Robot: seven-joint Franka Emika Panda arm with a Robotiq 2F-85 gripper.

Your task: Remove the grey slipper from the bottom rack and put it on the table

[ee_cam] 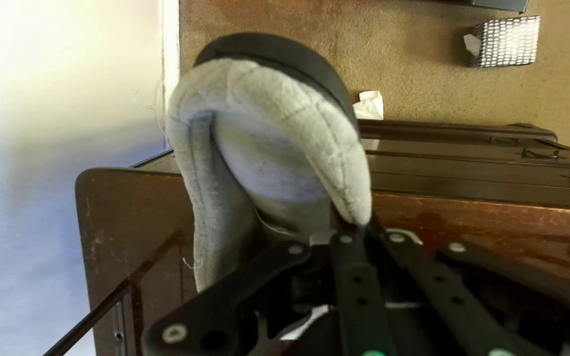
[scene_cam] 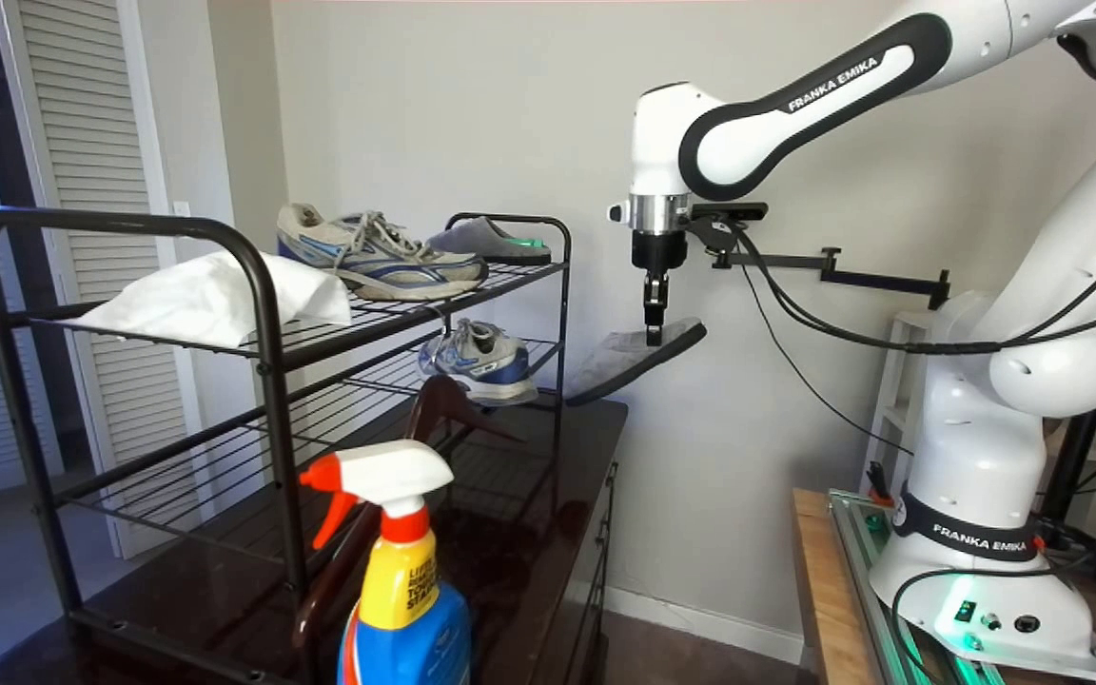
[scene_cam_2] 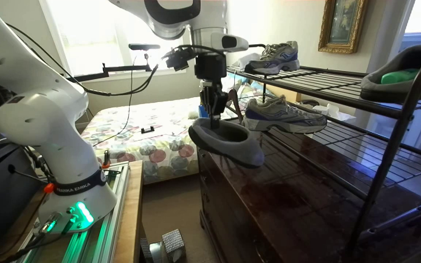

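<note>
Grey slipper (scene_cam_2: 225,145) is held aloft, off the bottom rack (scene_cam: 196,476) and clear above the edge of the bench (scene_cam_2: 269,190), by the hand (scene_cam: 654,335), which is clamped on one side wall of the foot opening. Most trouble is to be expected from that one-sided pinch: only a soft wall is gripped, so the slipper could be swivelled, or let slip, if it is carried sharply or bumped. In the wrist view the heel is seen against the floor (ee_cam: 428,94), past the bench edge; were the grip undone at this spot, the slipper could be tipped over that edge and dropped. The toe is tilted downward on the rack side, so under a straight descent it would likely be struck first, and the gripped wall could be twisted out of the hand. Should the move be carried too far inward, the toe could also be caught on the bottom rack's front rail or knocked into the sneaker (scene_cam_2: 283,117) borne on it. As for looks, a low, laceless slip-on is shown: the upper is grey and felt-like, the collar is thickly padded and marked by creases or seams, the inside is pale, and the sole is near-black.
</note>
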